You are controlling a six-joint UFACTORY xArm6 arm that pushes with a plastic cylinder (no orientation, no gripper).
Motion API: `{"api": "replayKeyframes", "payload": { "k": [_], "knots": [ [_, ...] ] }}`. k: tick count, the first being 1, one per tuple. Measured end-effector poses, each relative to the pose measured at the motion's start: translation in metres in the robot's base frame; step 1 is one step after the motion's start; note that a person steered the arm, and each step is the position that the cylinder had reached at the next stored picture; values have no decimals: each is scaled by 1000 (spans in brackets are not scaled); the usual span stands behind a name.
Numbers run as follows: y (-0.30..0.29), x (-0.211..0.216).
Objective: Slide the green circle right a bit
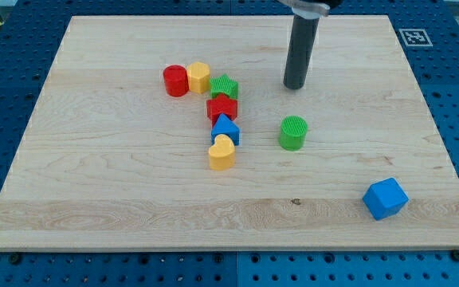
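Observation:
The green circle is a short green cylinder standing alone a little right of the board's middle. My tip is the lower end of a dark rod that comes down from the view's top. It rests on the board straight above the green circle in the view, about a block's width away and not touching it.
A cluster lies to the left: red circle, yellow hexagon, green star, red star, blue triangle, yellow heart. A blue cube sits at the lower right. The wooden board lies on a blue pegboard.

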State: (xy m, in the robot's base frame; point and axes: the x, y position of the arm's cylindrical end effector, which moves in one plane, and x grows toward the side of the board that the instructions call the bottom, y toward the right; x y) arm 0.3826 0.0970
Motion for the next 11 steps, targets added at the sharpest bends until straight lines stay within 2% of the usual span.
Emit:
{"api": "replayKeyframes", "payload": {
  "k": [2, 3, 4, 5, 7, 9, 10, 11],
  "knots": [
    [0, 66],
    [0, 75],
    [-7, 42],
    [-32, 49],
    [-51, 108],
    [17, 116],
    [16, 129],
    [-15, 151]
  ]
}}
